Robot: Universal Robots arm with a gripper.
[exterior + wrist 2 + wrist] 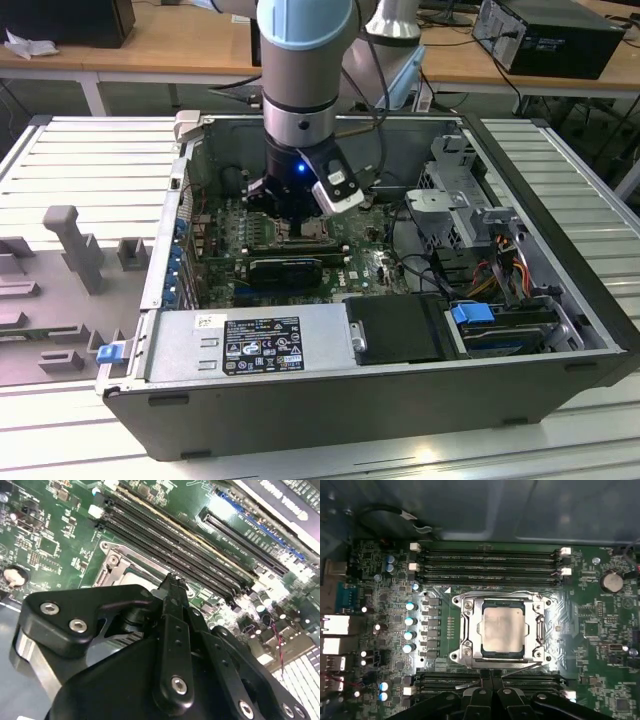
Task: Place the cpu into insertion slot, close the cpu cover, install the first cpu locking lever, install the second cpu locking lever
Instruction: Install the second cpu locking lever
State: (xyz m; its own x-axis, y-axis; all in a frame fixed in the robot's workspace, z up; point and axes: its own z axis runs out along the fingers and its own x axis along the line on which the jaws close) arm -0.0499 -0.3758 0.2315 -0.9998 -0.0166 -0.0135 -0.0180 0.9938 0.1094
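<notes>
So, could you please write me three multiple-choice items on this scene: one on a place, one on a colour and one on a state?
1. Where does the cpu lie?
A. On the grey table outside the case
B. In the insertion slot
C. On the black memory slots

2. What colour is the motherboard?
A. Red
B. Green
C. White

3. How does the cpu cover stand?
A. Lowered flat around the chip
B. Swung fully upright
C. Taken off and laid on the power supply

Answers:
1 B: in the first wrist view the cpu sits inside the insertion slot.
2 B: the motherboard shows green around the socket.
3 A: the cpu cover frames the chip, lying flat, with the chip showing through its cut-out centre.
</notes>
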